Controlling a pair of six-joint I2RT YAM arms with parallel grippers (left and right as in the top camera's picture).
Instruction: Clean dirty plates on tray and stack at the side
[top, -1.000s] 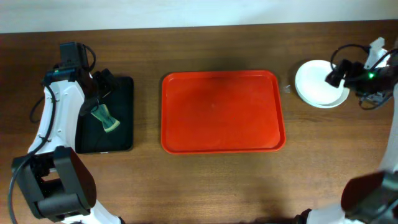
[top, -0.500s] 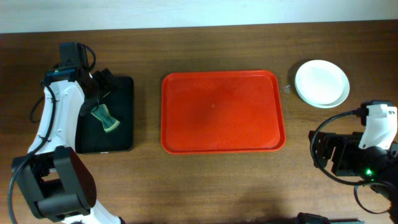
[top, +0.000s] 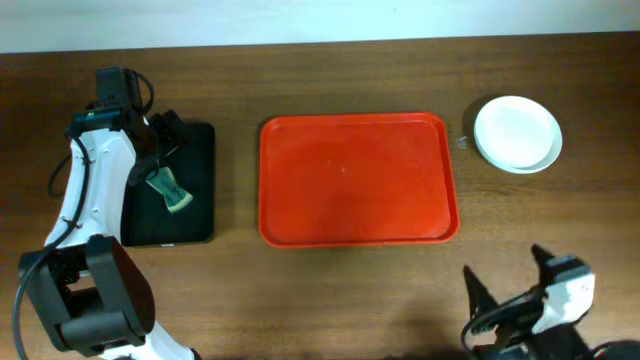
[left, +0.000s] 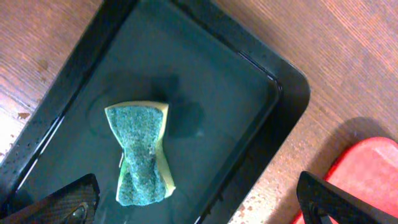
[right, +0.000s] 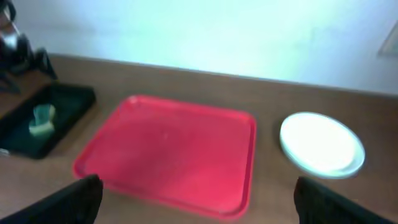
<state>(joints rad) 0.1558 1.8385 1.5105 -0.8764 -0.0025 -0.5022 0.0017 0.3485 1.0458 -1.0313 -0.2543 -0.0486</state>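
Note:
The red tray (top: 358, 180) lies bare in the middle of the table; it also shows in the right wrist view (right: 171, 152). The plates (top: 517, 134) sit stacked to the right of the tray, white on top, also seen in the right wrist view (right: 321, 144). My left gripper (top: 160, 140) is open above the black tray, with nothing between its fingers (left: 199, 202). My right gripper (top: 505, 300) is open and empty at the front right edge of the table, facing the tray (right: 199, 202).
A black tray (top: 178, 185) stands at the left with a green and yellow sponge (top: 170, 191) lying in it, also in the left wrist view (left: 140, 152). Its surface looks wet. Small specks lie on the wood beside the plates.
My right arm has drawn back from the plate stack to the front right edge of the table. The plates stay stacked. The left arm has not moved.

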